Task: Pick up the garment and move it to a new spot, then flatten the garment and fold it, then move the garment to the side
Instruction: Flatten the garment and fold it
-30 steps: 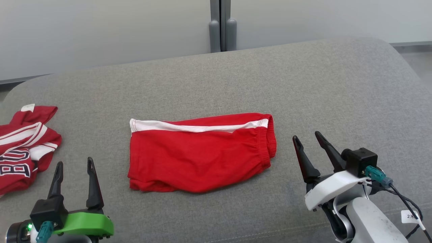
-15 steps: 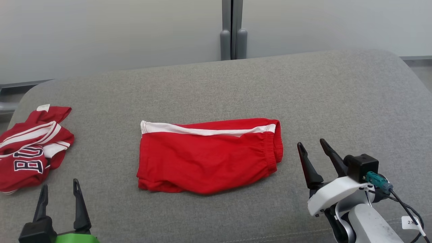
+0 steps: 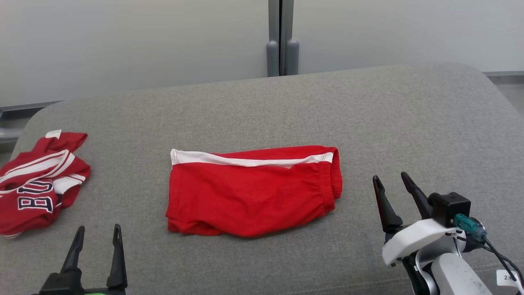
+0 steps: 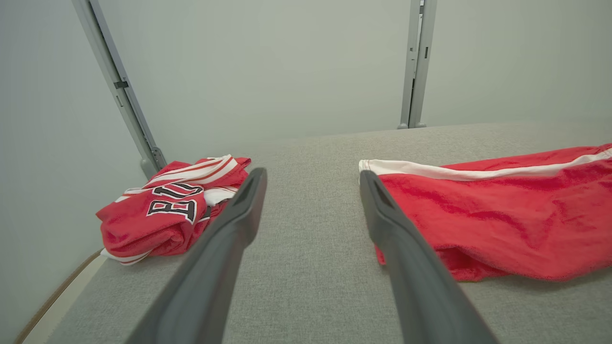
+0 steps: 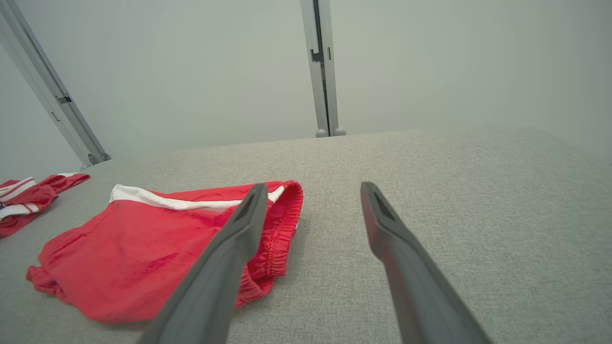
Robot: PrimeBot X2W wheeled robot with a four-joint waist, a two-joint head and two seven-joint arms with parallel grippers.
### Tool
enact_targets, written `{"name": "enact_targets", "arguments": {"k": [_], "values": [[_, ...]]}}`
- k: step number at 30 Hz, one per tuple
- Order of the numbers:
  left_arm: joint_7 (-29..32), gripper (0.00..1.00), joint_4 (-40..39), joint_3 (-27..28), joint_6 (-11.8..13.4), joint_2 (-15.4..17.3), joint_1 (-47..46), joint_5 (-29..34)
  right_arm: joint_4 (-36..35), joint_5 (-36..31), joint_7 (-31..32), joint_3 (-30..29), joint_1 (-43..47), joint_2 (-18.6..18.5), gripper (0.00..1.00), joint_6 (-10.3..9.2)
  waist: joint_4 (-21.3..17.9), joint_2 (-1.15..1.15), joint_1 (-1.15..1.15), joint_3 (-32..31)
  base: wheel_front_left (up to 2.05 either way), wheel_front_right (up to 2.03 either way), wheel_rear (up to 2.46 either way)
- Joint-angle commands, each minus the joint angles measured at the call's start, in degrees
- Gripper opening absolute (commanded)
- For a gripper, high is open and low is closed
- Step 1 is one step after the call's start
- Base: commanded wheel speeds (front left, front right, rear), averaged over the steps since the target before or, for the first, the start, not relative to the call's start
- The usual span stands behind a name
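Grey fabric cushion (image 3: 262, 102) is serving as the work surface, with a pale panelled wall (image 3: 123, 41) running behind it. Left gripper (image 3: 100, 226) is sitting low at the near left, jaws standing wide apart and gripping nothing. Right gripper (image 3: 389, 176) is waiting at the near right, likewise spread and empty, fingertips pointing just past the waistband end of the red shorts (image 3: 249, 192). Shorts are lying mid-cushion, doubled over on themselves, white stripe along the far edge, apart from both grippers. A crumpled red jersey (image 3: 37, 184) is lying at the far left, well apart from the shorts. Judgement: the fold is looking done, so the move to the side is what is remaining. Risks: pinching only the top layer would be letting the fold fall open on the lift; pulling from one end alone would be dragging and bunching the cloth over the coarse weave; carrying it leftward would be running it into the jersey; fingers pressing into the soft cushion could be catching upholstery instead of garment.
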Motion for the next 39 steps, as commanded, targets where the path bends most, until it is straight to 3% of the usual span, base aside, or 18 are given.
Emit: {"name": "enact_targets", "arguments": {"k": [1,11,26,39], "values": [[0.04,1.0,-0.24,-0.32,-0.82,0.41,0.74,-0.88,-0.38,-0.33,0.31,0.07,0.83,-0.03,1.0,-0.02,-0.03,0.0,0.0,-0.03,0.0,0.0,0.0],[0.04,1.0,-0.33,-0.83,-1.65,1.59,0.58,-1.39,-1.86,-0.22,1.39,0.15,1.45,0.04,1.0,-0.02,0.07,0.0,0.0,-0.1,0.0,0.0,0.0],[0.04,1.0,-0.11,-1.4,-0.36,0.97,-0.41,-0.51,1.69,0.48,1.9,0.4,-0.55,-0.35,1.0,-0.02,2.55,0.0,0.0,-0.49,0.0,0.0,0.0],[0.04,1.0,0.77,-3.51,-0.73,-0.31,-2.33,0.07,14.92,2.4,5.27,2.55,-10.13,0.92,1.0,-0.02,6.05,0.0,0.0,0.54,0.0,0.0,0.0]]}}
